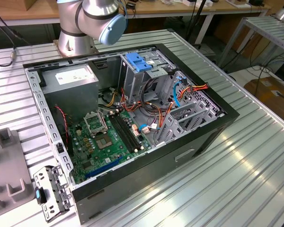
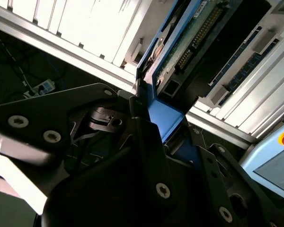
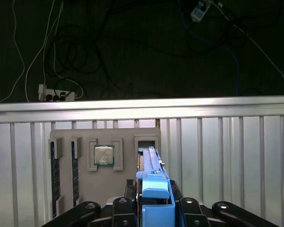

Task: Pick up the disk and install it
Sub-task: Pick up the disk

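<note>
In the first wrist view, memory sticks (image 3: 54, 163) and a chip (image 3: 104, 155) are sitting in a grey holder (image 3: 128, 135), and beside the chip the disk (image 3: 152, 165) is hanging on edge above its slot. The gripper (image 3: 155, 198) is bearing on it, jaws drawn in narrow against both blue sides, seemingly gripping. The pick-up is under way, I judge, the disk already lifted; lifting was calling for a straight pull along the slot. In the exterior view the case (image 1: 217, 127) is lying open
</note>
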`<state>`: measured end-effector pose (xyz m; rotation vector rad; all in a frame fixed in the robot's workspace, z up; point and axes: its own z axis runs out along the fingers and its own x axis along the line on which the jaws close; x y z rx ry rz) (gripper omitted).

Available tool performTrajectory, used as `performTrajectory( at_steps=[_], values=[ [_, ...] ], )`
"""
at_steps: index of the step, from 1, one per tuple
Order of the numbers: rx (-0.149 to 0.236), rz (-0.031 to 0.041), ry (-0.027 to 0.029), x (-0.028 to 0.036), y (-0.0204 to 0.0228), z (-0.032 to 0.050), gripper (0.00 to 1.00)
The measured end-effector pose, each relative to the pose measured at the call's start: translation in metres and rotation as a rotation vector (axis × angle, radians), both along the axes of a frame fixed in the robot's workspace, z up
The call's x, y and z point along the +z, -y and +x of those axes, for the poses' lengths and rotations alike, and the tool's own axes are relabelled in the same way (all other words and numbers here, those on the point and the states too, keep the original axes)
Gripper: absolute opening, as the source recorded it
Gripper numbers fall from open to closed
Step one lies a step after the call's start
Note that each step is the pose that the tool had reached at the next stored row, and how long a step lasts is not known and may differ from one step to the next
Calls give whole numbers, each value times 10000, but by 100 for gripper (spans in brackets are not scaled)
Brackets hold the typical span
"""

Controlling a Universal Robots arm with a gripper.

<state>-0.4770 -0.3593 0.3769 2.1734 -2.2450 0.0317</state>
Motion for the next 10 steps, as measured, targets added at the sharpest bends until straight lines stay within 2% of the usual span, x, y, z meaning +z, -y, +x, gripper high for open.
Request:
performTrajectory(
  at_steps=[10],
  values=[
    [0, 0, 0, 77, 0, 0, 37]
  ],
)
